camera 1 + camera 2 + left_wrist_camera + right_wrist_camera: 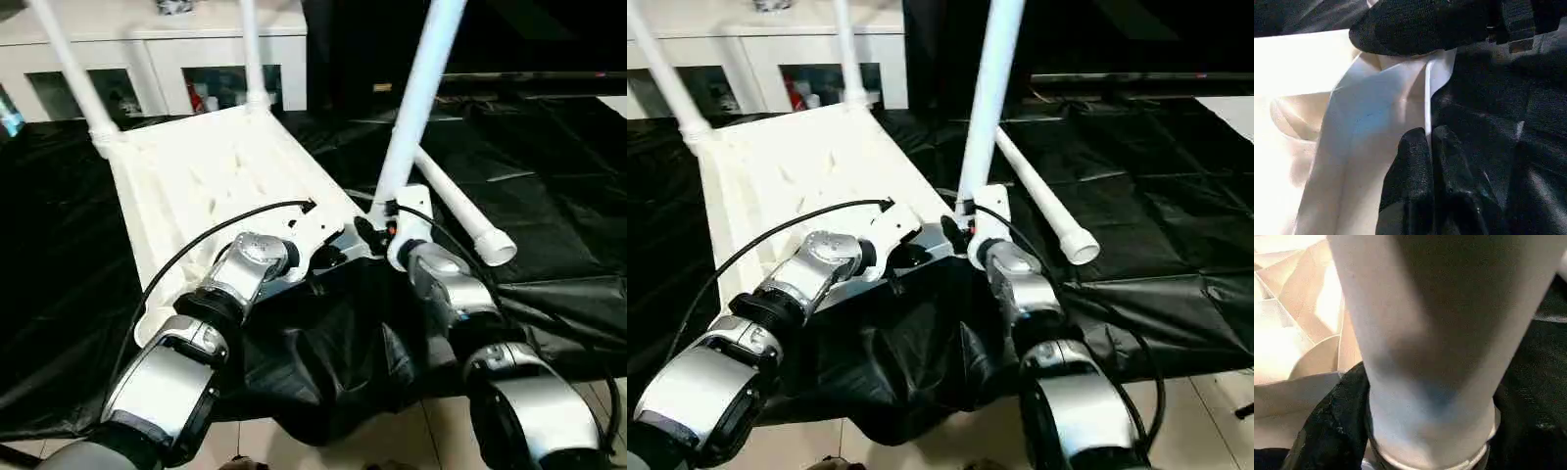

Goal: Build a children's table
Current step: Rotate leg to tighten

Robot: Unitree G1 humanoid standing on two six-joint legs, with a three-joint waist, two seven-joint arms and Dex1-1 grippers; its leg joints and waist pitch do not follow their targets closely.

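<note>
The right pincer [384, 231] is open around the foot of a white leg [416, 98] that stands upright at the near right corner of the upturned children's table [211, 181]; the left pincer [1425, 93] grips that table's near rim just beside it, one finger [1420, 166] on either side of the thin wall. The table lies ribs-up on the black-draped tabletop [558, 196], its long axis running away from the robot, with two far legs [69, 69] upright and a fourth leg [460, 211] lying flat to the right. Only the right wrist view shows the near leg meeting its round corner socket [1317, 360]; only the head views show the white cabinet [157, 49] behind.
</note>
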